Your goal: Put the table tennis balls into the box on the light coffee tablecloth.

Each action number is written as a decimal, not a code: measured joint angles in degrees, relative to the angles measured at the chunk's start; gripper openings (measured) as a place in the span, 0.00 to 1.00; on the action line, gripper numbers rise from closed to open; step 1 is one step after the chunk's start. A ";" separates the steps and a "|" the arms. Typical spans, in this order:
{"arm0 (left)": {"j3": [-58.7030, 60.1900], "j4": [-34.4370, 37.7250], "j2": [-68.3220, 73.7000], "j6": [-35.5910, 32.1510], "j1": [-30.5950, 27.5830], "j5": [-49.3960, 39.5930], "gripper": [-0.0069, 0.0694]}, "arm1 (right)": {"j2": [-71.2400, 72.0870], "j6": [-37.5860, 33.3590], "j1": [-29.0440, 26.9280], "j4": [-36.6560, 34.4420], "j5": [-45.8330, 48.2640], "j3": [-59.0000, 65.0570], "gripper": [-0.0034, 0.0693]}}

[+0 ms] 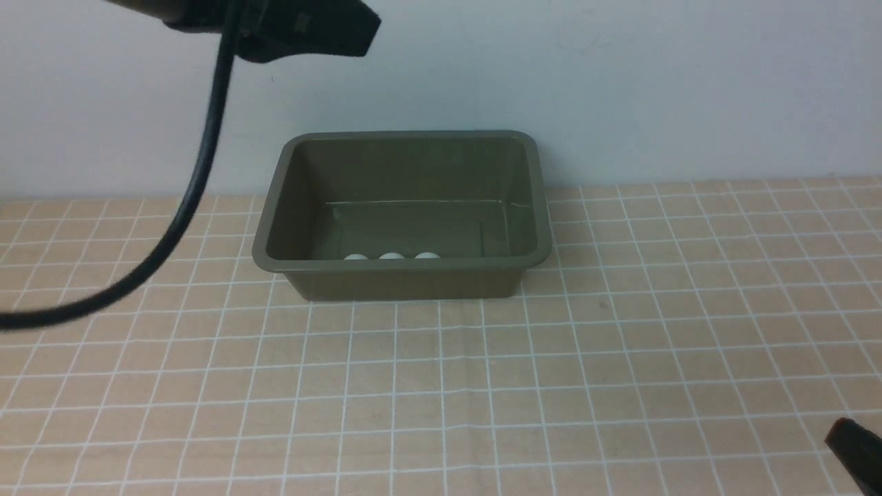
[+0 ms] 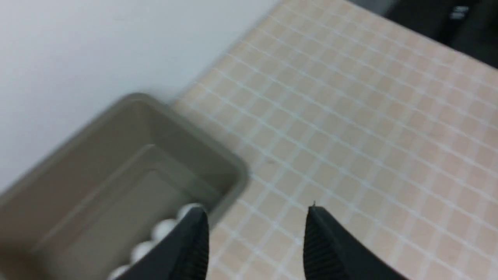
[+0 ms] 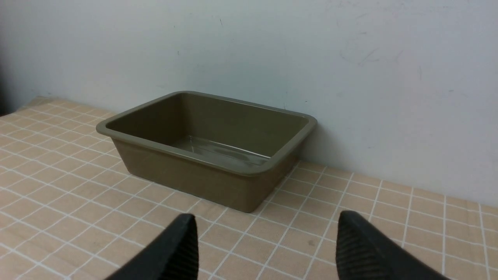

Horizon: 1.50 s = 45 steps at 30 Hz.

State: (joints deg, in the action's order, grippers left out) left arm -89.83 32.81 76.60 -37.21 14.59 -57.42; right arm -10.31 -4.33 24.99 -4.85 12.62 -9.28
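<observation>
The olive-green box (image 1: 406,275) stands on the light coffee tablecloth (image 1: 620,344) near the back wall. White table tennis balls (image 1: 391,256) lie in a row inside it against its near wall; three show in the front view, and several show blurred in the left wrist view (image 2: 163,229). My left gripper (image 2: 256,217) is open and empty, high above the box's near corner (image 2: 233,175). My right gripper (image 3: 266,225) is open and empty, well above the cloth, to the front right of the box (image 3: 210,182). The box wall hides the balls in the right wrist view.
A white wall (image 1: 620,89) rises right behind the box. My left arm (image 1: 275,27) hangs high at the top left, and its black cable (image 1: 186,207) loops down over the cloth on the left. The right gripper's tip (image 1: 854,448) shows at the bottom right corner.
</observation>
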 joint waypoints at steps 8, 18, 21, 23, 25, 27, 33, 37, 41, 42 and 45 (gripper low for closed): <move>31.76 -2.42 -20.03 -0.39 -9.78 11.97 0.45 | 0.00 0.00 0.00 0.00 0.00 0.00 0.65; 61.12 -4.00 -45.38 -1.13 -21.81 25.65 0.45 | 0.00 0.00 0.00 0.00 0.00 0.00 0.65; 66.23 -4.00 -52.58 -1.31 -20.65 30.73 0.45 | 0.00 0.00 0.00 0.00 0.00 0.00 0.65; 69.96 -4.00 -58.28 -1.42 -19.81 32.84 0.45 | 0.00 0.00 0.00 0.00 0.00 0.00 0.65; 71.97 -4.00 -61.19 -1.42 -19.77 33.38 0.45 | 0.00 0.00 0.00 0.00 0.00 0.00 0.65; 73.89 -4.00 -63.90 -1.42 -19.77 33.46 0.45 | 0.00 0.00 0.00 0.00 0.00 0.00 0.65; 76.08 -4.00 -65.67 -1.16 -19.77 33.40 0.45 | 0.00 0.00 0.00 0.00 0.00 0.00 0.65; 76.22 -4.82 -65.67 -1.09 -19.77 33.40 0.45 | 0.00 0.00 0.00 0.00 0.00 0.00 0.65; 77.45 -8.28 -65.76 0.30 -19.77 33.86 0.45 | 0.00 0.00 0.00 0.00 -0.04 0.00 0.65; 78.14 -10.22 -66.06 1.82 -19.77 33.86 0.45 | 0.00 0.00 0.00 0.00 -0.04 0.00 0.65; 80.87 -17.78 -67.96 10.69 -19.77 33.79 0.45 | 0.00 0.00 0.00 0.00 -0.04 0.00 0.65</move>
State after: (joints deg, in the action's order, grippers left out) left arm -8.96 15.03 8.64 -26.52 -5.18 -23.63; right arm -10.31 -4.33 24.99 -4.85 12.58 -9.28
